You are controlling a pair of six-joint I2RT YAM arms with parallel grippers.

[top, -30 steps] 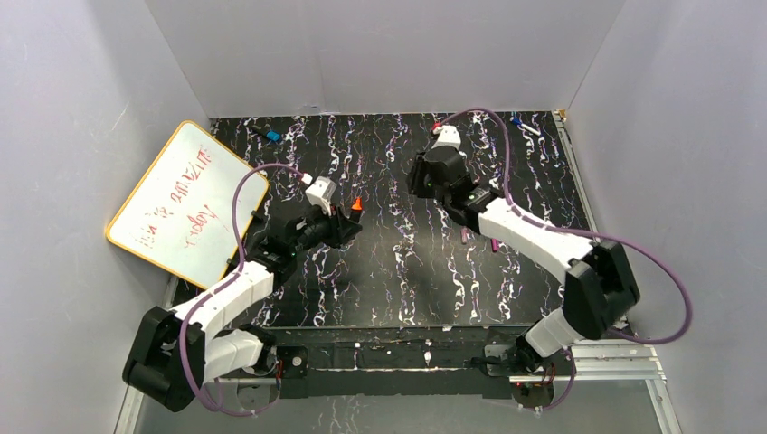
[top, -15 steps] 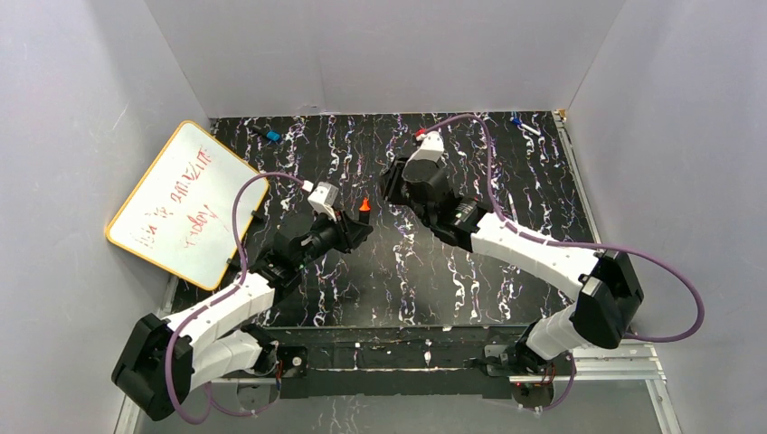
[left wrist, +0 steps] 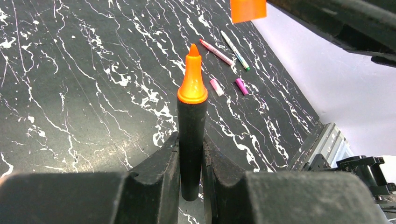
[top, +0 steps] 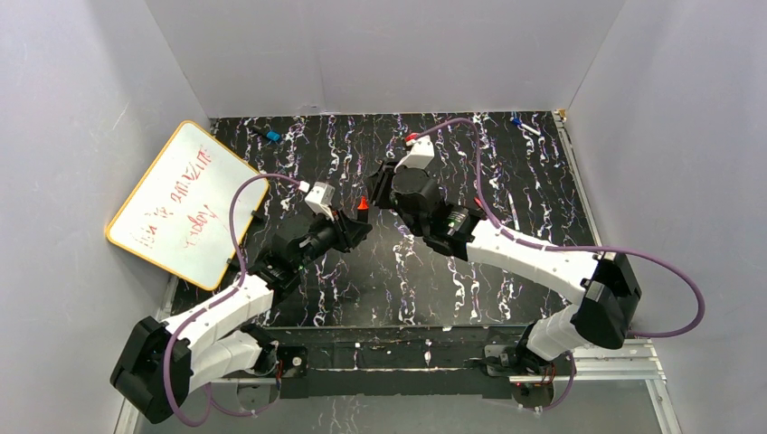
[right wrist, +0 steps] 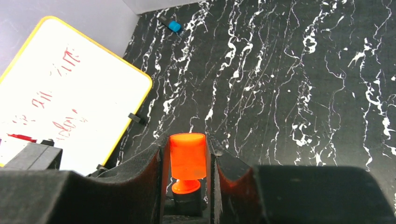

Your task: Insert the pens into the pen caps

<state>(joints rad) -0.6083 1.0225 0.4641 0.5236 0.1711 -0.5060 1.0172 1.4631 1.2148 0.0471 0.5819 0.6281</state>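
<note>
Item 1. Left gripper (left wrist: 190, 144): your fingers are closed to a narrow gap on the black pen (left wrist: 191, 135). They hold it low on the barrel, upright, with its orange tip (left wrist: 192, 79) pointing away from the wrist. In the top view the pen sits to the right of the whiteboard (top: 185, 203), clear of its yellow edge.

Item 2. Right gripper (right wrist: 187, 154): your fingers are clamped on the orange cap (right wrist: 187, 156), one on each side. The cap sits above and to the right of the pen's orange tip, a little farther from the whiteboard than the pen. You can tell from the left wrist view that cap and tip do not touch.

Item 3. Loose stock on the table (top: 506, 181), left wrist view only: a pink pen (left wrist: 216, 52) and a pale pen (left wrist: 235, 44) lie side by side. Two small caps (left wrist: 241, 86), pink and magenta, lie near them. The whiteboard is outside that view, so you cannot place them against it.

Item 4. Blue piece (top: 273, 136): lies just beyond the whiteboard's far corner.
</note>
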